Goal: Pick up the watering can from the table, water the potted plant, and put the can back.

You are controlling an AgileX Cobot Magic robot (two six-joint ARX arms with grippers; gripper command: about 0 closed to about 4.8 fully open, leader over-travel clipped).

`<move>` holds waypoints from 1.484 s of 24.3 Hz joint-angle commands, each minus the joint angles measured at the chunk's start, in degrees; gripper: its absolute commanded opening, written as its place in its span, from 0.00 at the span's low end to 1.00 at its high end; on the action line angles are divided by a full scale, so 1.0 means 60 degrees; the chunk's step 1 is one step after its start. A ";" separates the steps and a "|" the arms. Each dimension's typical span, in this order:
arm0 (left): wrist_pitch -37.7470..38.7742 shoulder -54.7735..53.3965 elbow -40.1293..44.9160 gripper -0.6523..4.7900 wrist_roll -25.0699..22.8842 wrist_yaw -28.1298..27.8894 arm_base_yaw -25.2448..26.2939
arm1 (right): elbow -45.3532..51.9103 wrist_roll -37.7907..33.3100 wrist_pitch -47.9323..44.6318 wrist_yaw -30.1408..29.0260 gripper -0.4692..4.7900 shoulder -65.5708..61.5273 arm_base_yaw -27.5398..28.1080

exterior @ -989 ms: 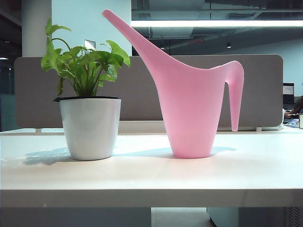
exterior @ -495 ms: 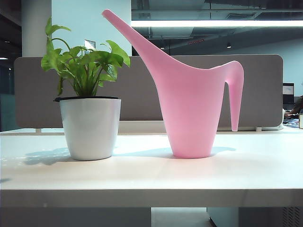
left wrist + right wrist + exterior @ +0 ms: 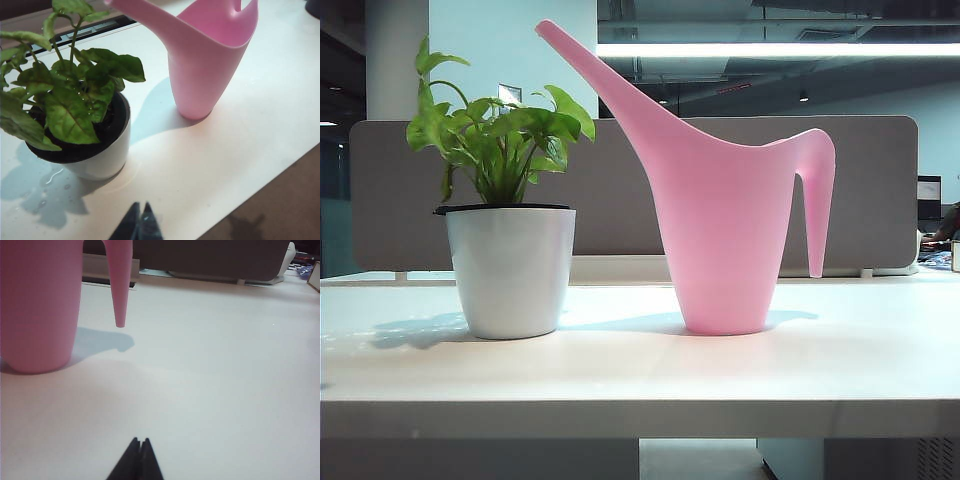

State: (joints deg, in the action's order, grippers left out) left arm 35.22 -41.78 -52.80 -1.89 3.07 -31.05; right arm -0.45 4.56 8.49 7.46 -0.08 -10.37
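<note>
An open office with a grey partition screen [image 3: 880,190] and a ceiling strip light forms the backdrop to a wide white worktop [image 3: 640,375] with a thick pale front edge. The watering can [image 3: 725,235] stands upright right of centre in the exterior view: smooth pink plastic, a conical body narrowing to its base, a long tapering spout rising to the upper left, and a thin curved handle hanging free at the right. Just beside it, at left centre and not touching, sits the potted plant [image 3: 508,250], bright-green leaves in a glossy white tapered pot with a black rim; the spout overhangs the foliage. In the left wrist view, wet patches show on the worktop beside the pot.

Neither arm appears in the exterior view. The left tool [image 3: 139,223] shows only at the lower edge of its own view, its tips pressed together and holding nothing, above the worktop's near edge in front of the pot. The right tool [image 3: 136,458] is likewise clenched and empty, low over the worktop, well apart from the can's handle.

Step in hand, as judged: the can stands untouched, so the pick-up comes first. The next move calls for one tool to spread its jaws and close on the thin handle.
</note>
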 commanded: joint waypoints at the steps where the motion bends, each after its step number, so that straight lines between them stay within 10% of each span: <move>1: -0.0098 0.0015 -0.0018 0.13 -0.0153 0.0029 -0.0011 | 0.0069 0.0022 -0.0164 0.0022 0.08 0.0011 0.0000; 16: -0.0095 0.0015 -0.0015 0.13 -0.0153 0.0029 -0.0011 | 0.0069 -0.0051 -0.0255 -0.0004 0.08 0.0011 0.0000; 22: -0.0095 0.0015 -0.0015 0.13 -0.0153 0.0029 -0.0011 | -0.0226 -0.1836 -0.2146 0.0113 0.08 0.0004 0.0007; 29: -0.0098 0.0015 -0.0015 0.13 -0.0153 0.0029 -0.0011 | -0.3716 0.1045 -0.2284 0.2091 0.08 -0.1464 0.0047; 36: -0.0098 0.0015 -0.0011 0.13 -0.0153 0.0029 -0.0011 | -0.6699 0.0415 -0.4754 0.1614 0.08 -0.6153 0.1563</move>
State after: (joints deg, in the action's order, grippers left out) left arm 35.22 -41.78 -52.80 -2.79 3.07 -31.05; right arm -38.65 10.26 -17.23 19.77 -34.30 -2.59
